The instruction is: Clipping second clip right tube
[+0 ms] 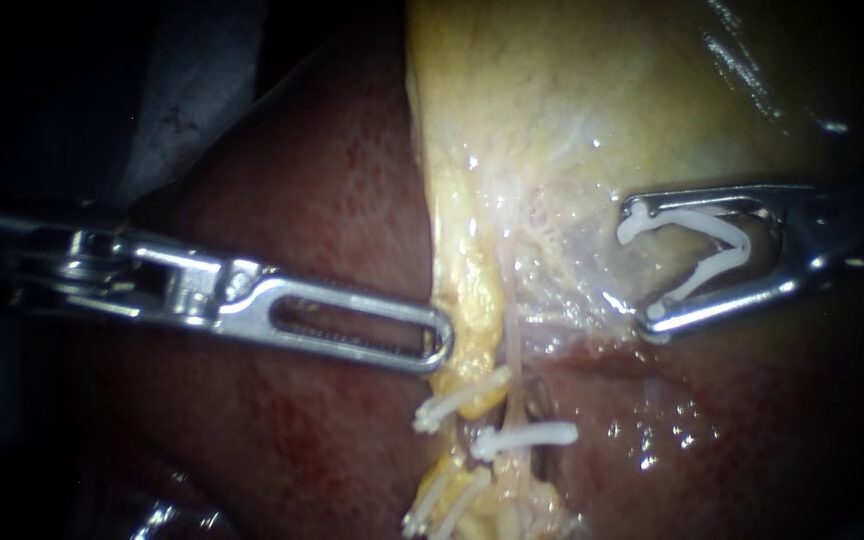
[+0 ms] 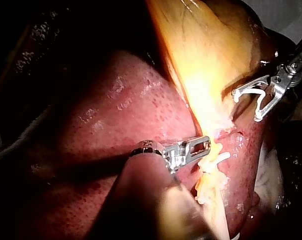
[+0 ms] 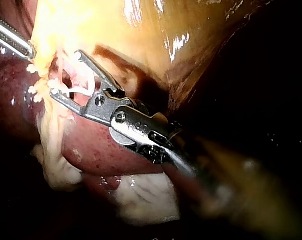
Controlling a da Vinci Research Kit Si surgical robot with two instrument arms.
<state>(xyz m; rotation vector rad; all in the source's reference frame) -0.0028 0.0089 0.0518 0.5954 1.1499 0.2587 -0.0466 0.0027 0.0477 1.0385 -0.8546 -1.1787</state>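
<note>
My right instrument gripped an open white clip between spread jaws; my left instrument, jaws closed, touched yellow tissue.

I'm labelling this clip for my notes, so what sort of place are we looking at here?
Likely a surgical bench setup: the left instrument and the right instrument, holding a white clip, work over liver and gallbladder, with placed clips on tubes.

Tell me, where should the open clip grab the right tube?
Probably the bare stretch of the right tube just above its existing clip, approached from the right: the tube runs upright there, and the right instrument's open clip faces it sideways.
</note>
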